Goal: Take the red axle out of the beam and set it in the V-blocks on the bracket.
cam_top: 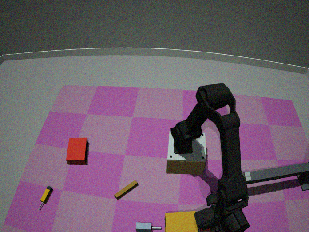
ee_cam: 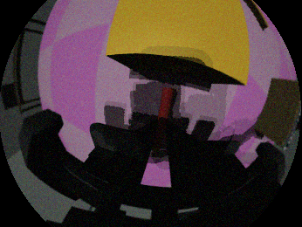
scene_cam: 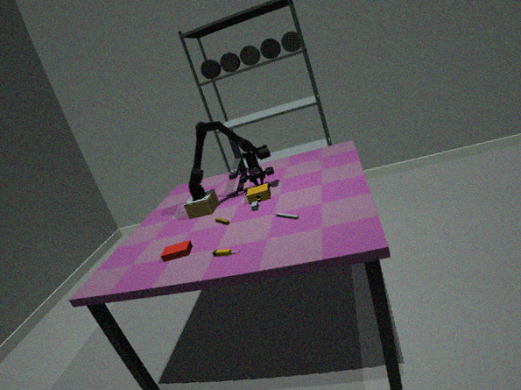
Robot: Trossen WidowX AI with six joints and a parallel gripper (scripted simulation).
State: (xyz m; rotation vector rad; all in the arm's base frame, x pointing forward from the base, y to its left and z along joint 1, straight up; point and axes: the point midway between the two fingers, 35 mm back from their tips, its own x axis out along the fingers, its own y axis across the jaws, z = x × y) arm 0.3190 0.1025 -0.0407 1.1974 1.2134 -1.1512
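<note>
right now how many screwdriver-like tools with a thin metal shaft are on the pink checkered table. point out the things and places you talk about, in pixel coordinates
2: a yellow one with a dark end (cam_top: 45,195) (scene_cam: 222,252) near the red block (cam_top: 77,150) (scene_cam: 176,250); a pale blue-grey one (cam_top: 143,226) (scene_cam: 254,205) beside the yellow block (cam_top: 180,222) (scene_cam: 258,193) (ee_cam: 179,30).

A workshop (tools (cam_top: 45,195) (scene_cam: 222,252), shelving (scene_cam: 312,76)).
</note>
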